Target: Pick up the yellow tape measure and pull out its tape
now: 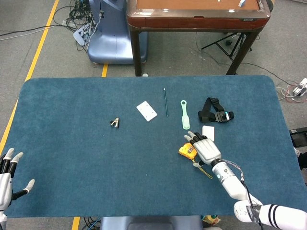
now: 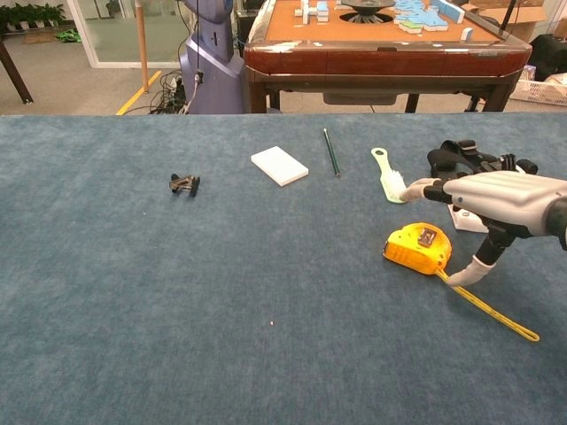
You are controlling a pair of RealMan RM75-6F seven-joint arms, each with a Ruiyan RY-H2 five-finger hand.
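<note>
Chest view shows the yellow tape measure (image 2: 418,248) lying on the blue table (image 2: 177,310) right of the frame's centre, its yellow wrist strap trailing toward the lower right. The right hand (image 2: 496,202) hangs just above and beside it with fingers spread, the thumb reaching down near the case; whether it touches, I cannot tell. At the lower left edge of the head view, the left hand (image 1: 8,175) rests with fingers apart, holding nothing.
</note>
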